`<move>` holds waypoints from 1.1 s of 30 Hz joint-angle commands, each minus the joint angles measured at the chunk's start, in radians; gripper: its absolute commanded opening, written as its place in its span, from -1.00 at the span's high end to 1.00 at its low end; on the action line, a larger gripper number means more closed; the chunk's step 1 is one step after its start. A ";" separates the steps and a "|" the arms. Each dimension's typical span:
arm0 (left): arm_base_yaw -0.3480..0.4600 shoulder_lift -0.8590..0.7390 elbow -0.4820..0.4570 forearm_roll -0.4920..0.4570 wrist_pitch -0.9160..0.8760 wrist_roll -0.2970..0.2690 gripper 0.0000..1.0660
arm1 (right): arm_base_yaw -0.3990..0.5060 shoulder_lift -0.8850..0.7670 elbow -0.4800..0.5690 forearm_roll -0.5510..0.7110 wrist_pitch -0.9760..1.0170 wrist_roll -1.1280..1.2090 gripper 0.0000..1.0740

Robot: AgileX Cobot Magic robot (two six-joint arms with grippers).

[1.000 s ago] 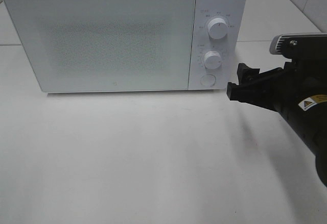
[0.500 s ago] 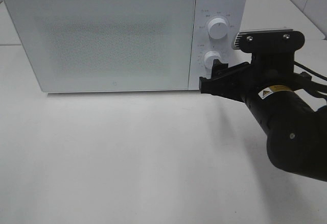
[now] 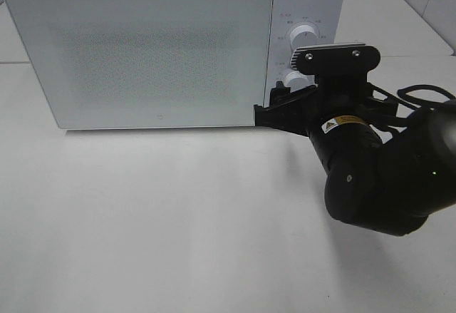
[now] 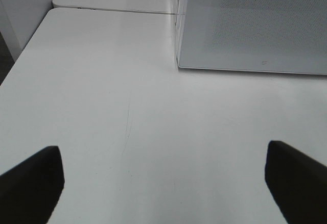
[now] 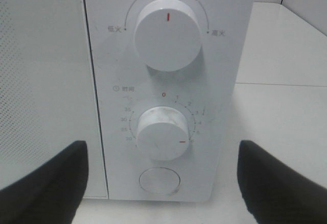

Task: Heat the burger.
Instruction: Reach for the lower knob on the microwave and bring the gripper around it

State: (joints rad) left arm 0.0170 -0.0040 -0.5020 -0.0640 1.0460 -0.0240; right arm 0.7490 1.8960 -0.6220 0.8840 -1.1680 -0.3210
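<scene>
Left gripper (image 4: 163, 183) hangs over the table (image 3: 178, 220), fingers wide apart. Right gripper (image 3: 269, 105), fingers also apart and holding nothing, faces the timer dial (image 5: 162, 133) close up. The microwave (image 3: 142, 56) door is shut; the burger shows in no view.

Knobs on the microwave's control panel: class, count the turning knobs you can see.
2. The upper knob sits high on the panel. The lower knob is directly beneath it, above a flat round button. None appears hidden.
</scene>
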 commanded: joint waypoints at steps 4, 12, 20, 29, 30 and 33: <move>0.001 -0.022 0.001 -0.004 -0.009 0.001 -0.88 | -0.025 0.022 -0.046 -0.038 0.028 0.009 -0.42; 0.001 -0.022 0.001 -0.004 -0.009 0.001 -0.88 | -0.086 0.072 -0.110 -0.113 0.079 0.049 -0.42; 0.001 -0.021 0.001 -0.004 -0.009 0.001 -0.88 | -0.130 0.110 -0.167 -0.118 0.089 0.050 -0.42; 0.001 -0.021 0.001 -0.004 -0.009 0.001 -0.88 | -0.143 0.140 -0.175 -0.129 0.087 0.097 -0.42; 0.001 -0.021 0.001 -0.004 -0.009 0.001 -0.88 | -0.143 0.144 -0.175 -0.129 0.085 0.098 -0.42; 0.001 -0.021 0.001 -0.004 -0.009 0.001 -0.88 | -0.143 0.161 -0.189 -0.129 0.089 0.098 -0.42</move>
State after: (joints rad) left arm 0.0170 -0.0040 -0.5020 -0.0640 1.0460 -0.0240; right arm 0.6100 2.0580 -0.8030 0.7660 -1.0780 -0.2320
